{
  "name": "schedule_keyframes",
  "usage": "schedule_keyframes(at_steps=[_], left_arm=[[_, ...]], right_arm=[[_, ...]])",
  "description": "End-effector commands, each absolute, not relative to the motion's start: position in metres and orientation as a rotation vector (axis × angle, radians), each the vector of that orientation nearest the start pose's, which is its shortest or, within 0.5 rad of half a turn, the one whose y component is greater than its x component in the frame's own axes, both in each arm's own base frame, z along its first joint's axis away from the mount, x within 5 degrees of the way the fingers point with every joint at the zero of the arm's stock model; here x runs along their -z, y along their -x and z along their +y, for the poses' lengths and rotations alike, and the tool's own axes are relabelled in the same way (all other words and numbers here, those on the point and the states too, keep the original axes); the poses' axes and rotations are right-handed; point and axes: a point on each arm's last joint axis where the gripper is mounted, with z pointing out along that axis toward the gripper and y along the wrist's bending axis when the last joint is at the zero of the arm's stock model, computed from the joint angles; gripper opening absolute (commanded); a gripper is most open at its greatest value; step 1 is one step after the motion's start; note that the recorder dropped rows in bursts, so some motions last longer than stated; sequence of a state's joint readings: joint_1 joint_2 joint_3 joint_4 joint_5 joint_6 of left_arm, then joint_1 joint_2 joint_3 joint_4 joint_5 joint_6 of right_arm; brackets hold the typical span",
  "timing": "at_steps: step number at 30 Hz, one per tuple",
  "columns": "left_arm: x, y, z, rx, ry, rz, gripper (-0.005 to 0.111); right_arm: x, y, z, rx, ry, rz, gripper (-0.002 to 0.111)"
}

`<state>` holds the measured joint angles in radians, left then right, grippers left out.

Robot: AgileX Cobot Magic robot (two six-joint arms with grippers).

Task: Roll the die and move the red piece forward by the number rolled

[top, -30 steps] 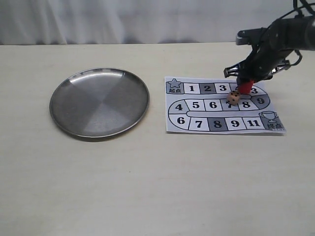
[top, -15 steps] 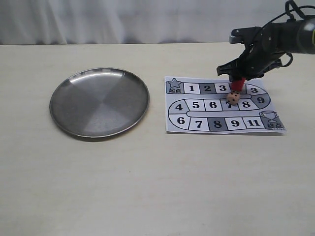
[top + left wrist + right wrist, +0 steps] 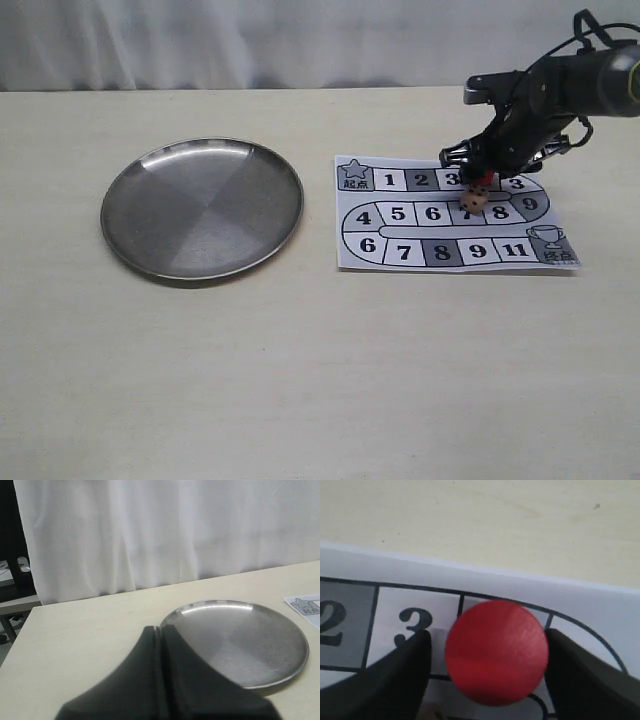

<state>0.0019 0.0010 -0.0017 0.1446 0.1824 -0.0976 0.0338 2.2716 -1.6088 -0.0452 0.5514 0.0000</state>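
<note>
Red piece stands on the board, on the square beside a 3; the die sits close by (on 7). Right pincer brackets the piece, more than half open. Left pincer, off the board, is closed, empty.

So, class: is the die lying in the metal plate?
No: the die sits on the paper game board, well to the right of the metal plate.
</note>
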Motion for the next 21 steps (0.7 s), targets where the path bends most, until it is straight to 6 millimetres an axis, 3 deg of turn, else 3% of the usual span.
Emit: schedule_keyframes(at_steps=[1, 3, 4, 6, 7, 8, 9, 10, 12, 15, 21], left_arm=[[-0.198, -0.056, 0.002, -0.054, -0.018, 1.655, 0.0], [-0.198, -0.056, 0.002, -0.054, -0.018, 1.655, 0.0], [-0.198, -0.056, 0.002, -0.054, -0.018, 1.655, 0.0], [-0.198, -0.056, 0.002, -0.054, -0.018, 1.655, 0.0], [-0.198, -0.056, 0.002, -0.054, -0.018, 1.655, 0.0], [-0.198, -0.056, 0.002, -0.054, -0.018, 1.655, 0.0], [-0.198, -0.056, 0.002, -0.054, -0.018, 1.655, 0.0], [-0.198, -0.056, 0.002, -0.054, -0.018, 1.655, 0.0], [-0.198, -0.056, 0.002, -0.054, -0.018, 1.655, 0.0], [-0.198, -0.056, 0.002, -0.054, -0.018, 1.655, 0.0], [-0.198, -0.056, 0.002, -0.054, -0.018, 1.655, 0.0]], right_arm=[[-0.168, -0.47, 0.015, 0.034, 0.091, 2.59, 0.071], [-0.22, -0.459, 0.014, 0.049, 0.123, 2.516, 0.066], [-0.246, -0.449, 0.014, 0.07, 0.178, 2.491, 0.057], [-0.311, -0.415, 0.012, 0.113, 0.271, 2.435, 0.028], [-0.329, -0.403, 0.011, 0.131, 0.283, 2.417, 0.019], [-0.36, -0.379, 0.009, 0.155, 0.283, 2.377, 0.004], [-0.375, -0.365, 0.008, 0.157, 0.278, 2.35, 0.005], [-0.396, -0.336, 0.007, 0.16, 0.269, 2.288, 0.005], [-0.41, -0.295, 0.008, 0.122, 0.246, 2.198, 0.005], [-0.405, -0.255, 0.009, 0.08, 0.221, 2.112, 0.005], [-0.363, -0.183, 0.011, -0.019, 0.141, 1.965, 0.005]])
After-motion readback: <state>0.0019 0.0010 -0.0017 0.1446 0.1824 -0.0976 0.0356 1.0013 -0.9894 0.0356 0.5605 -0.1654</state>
